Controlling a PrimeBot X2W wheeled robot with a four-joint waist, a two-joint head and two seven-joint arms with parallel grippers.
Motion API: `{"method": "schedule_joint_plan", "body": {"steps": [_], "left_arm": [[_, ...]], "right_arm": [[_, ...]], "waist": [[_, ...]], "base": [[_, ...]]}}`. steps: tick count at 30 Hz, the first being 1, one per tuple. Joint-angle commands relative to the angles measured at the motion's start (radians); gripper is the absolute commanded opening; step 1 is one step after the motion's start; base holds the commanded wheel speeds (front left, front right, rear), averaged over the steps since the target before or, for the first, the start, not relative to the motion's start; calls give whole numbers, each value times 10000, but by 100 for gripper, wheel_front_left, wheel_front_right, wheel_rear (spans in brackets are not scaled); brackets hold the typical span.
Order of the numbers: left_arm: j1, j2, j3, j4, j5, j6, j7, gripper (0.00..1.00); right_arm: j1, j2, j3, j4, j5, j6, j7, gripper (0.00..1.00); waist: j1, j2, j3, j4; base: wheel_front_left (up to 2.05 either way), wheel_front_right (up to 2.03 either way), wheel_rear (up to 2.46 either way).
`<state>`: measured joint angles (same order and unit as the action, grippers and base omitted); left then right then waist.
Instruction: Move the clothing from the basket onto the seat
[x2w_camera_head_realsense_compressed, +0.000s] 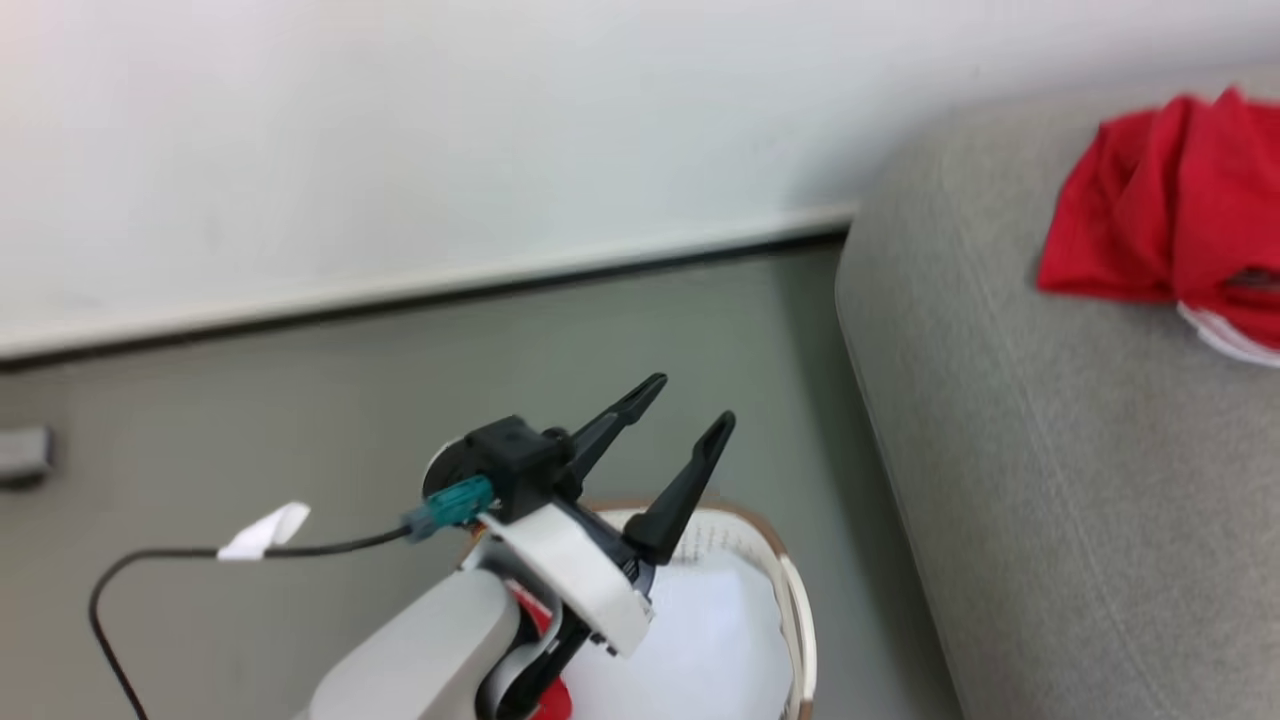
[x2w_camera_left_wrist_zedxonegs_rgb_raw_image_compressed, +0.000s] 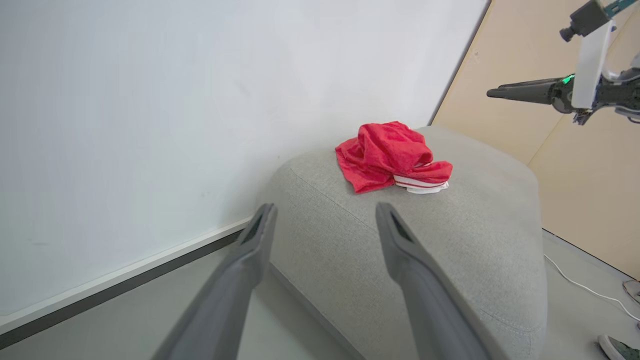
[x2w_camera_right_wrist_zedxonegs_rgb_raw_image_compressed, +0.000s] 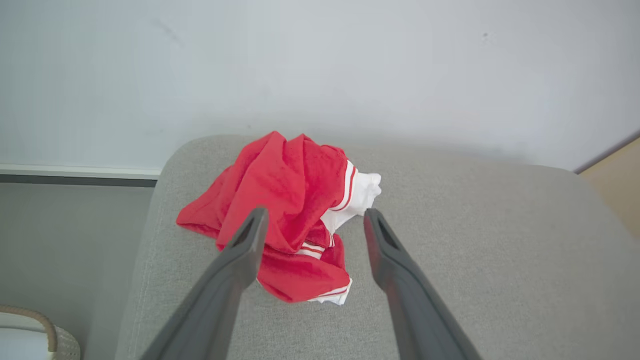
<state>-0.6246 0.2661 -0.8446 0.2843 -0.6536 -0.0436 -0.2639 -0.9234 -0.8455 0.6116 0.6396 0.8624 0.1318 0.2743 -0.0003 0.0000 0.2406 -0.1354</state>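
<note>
A heap of red clothing (x2w_camera_head_realsense_compressed: 1150, 220) with white trim lies on the grey seat (x2w_camera_head_realsense_compressed: 1050, 450), near its back corner. My right gripper (x2w_camera_right_wrist_zedxonegs_rgb_raw_image_compressed: 315, 215) hangs open well back from that clothing (x2w_camera_right_wrist_zedxonegs_rgb_raw_image_compressed: 285, 185), with nothing between its fingers. From the left wrist view the right gripper (x2w_camera_left_wrist_zedxonegs_rgb_raw_image_compressed: 495, 93) shows side-on, up and to the right of the seat (x2w_camera_left_wrist_zedxonegs_rgb_raw_image_compressed: 475, 225). My left gripper (x2w_camera_head_realsense_compressed: 690, 400) is open and empty above the white basket (x2w_camera_head_realsense_compressed: 795, 590), pointing toward the seat. A scrap of red fabric (x2w_camera_head_realsense_compressed: 545, 625) shows in the basket under my left arm.
A white wall with a dark baseboard (x2w_camera_head_realsense_compressed: 400, 300) runs behind the basket and seat. A black cable with a white tag (x2w_camera_head_realsense_compressed: 265, 530) trails over the grey floor. Beyond the seat stand a wood panel (x2w_camera_left_wrist_zedxonegs_rgb_raw_image_compressed: 575, 150), a white cable (x2w_camera_left_wrist_zedxonegs_rgb_raw_image_compressed: 585, 287) and a shoe (x2w_camera_left_wrist_zedxonegs_rgb_raw_image_compressed: 620, 347).
</note>
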Motion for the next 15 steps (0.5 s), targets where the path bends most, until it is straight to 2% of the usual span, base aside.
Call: {"method": "schedule_joint_plan", "body": {"steps": [1,4,8,15], "left_arm": [[384,-2,182,-116,-199,-56,-2,100],[729,141,562,-245,-123,0,-3,100],[1190,353,1279,-374,-236,214,-4,100],[2136,850,2988,-721,-247,701,-5,100]], "right_arm": [[271,-90,23,-324,-23,-22,-248,100],[532,-223,-136,-981,8,-22,-698,100],[1014,90,-706,-1857,-8,-22,-1586,100],[2697,1395,-1921,-3225,-609,-22,-3056,100]], "waist": [[3,0,-867,304],[3,0,-1287,458],[3,0,-1716,633],[3,0,-2104,812]], "base": [[0,0,0],[0,0,0],[0,0,0],[0,0,0]]}}
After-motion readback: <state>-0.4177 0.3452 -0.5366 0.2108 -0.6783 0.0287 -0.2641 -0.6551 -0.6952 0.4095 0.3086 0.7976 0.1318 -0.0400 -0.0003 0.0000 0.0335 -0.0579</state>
